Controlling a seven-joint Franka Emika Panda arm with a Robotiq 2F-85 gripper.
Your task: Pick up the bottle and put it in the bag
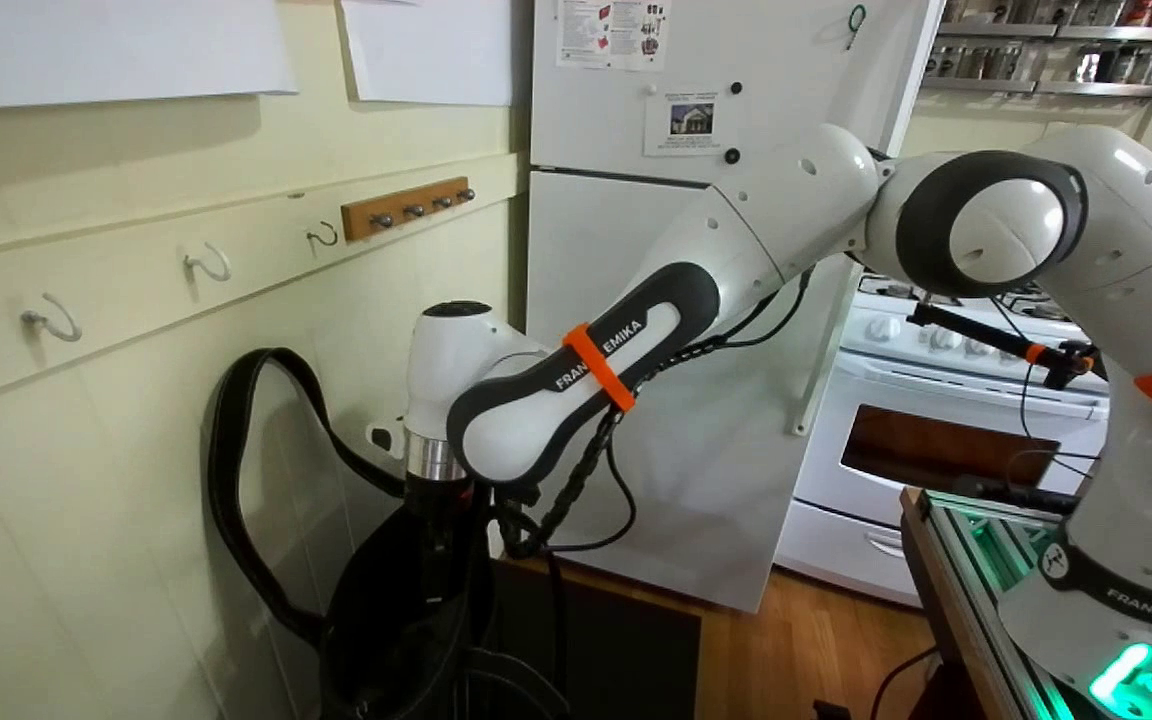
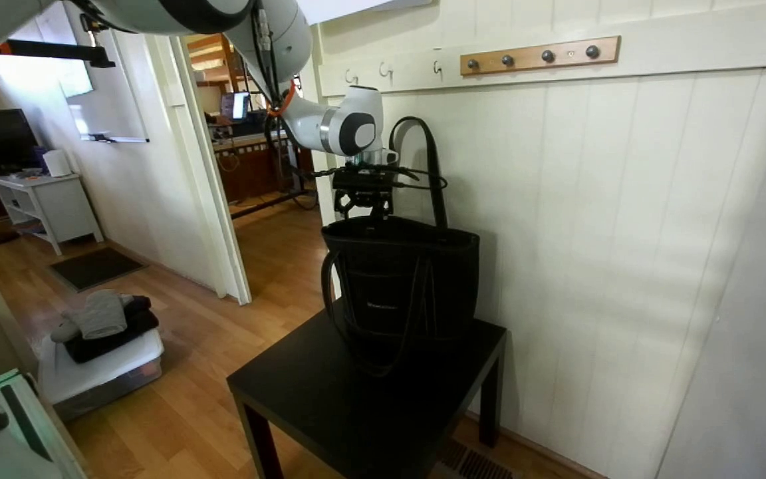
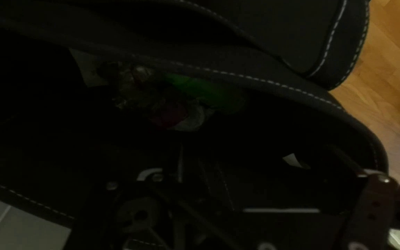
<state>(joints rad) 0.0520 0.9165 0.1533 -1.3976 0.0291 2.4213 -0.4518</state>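
Bottle point(image 3: 203, 91) lies inside the bag point(image 3: 273, 78), upper centre of the wrist view; lower in frame, the tool point(image 3: 257, 154) stands wide.

Robot forearm point(image 1: 624, 336) — "FRAN" and "EMIKA", an orange strap point(image 1: 598, 368) between them. Robot base point(image 1: 1106, 630) — "FRANKA EMI", cut at the view's edge, after a round emblem point(image 1: 1054, 562). Upper sheet point(image 1: 613, 35) and lower sheet point(image 1: 686, 125) on the fridge point(image 1: 716, 430): print too small to read. Bag point(image 2: 383, 279): likewise.

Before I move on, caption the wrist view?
Open end effector at the mouth of the bag, green bottle dimly visible inside.
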